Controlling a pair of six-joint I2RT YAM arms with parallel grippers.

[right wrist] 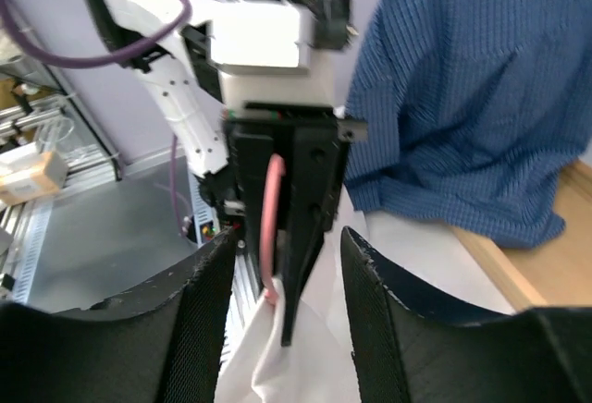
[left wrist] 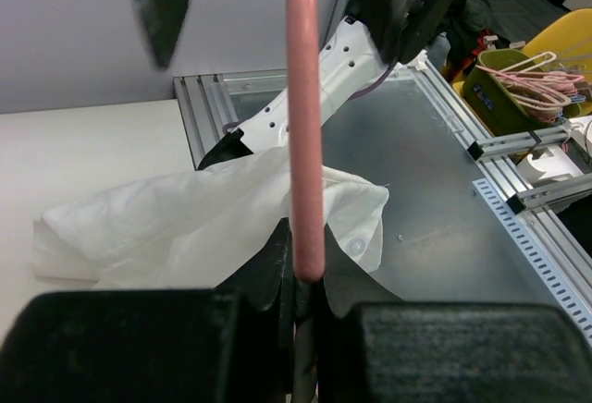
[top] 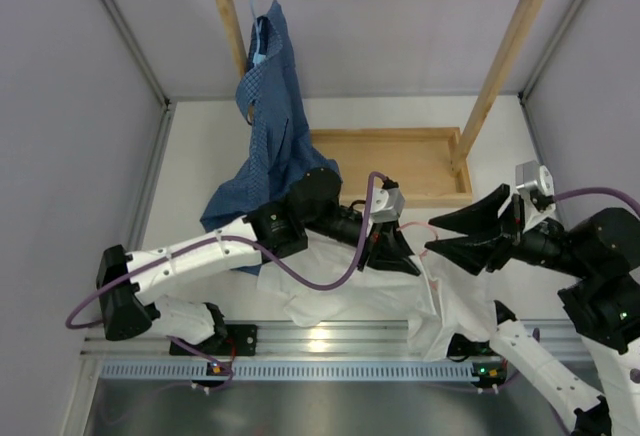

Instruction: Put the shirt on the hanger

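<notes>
White shirt (top: 340, 301) hangs from the pink hanger beneath both arms. Above it the left gripper (left wrist: 303, 278) is clamped on the pink hanger (left wrist: 305, 126), whose wire runs straight out from the jaws toward the right gripper (top: 430, 237). That one faces it head-on, spread wide and holding nothing, with a finger to either side of the wire in its own wrist view. The cloth is already on the hanger. I'd say the free right arm is closing in on the hanger's hook.
</notes>
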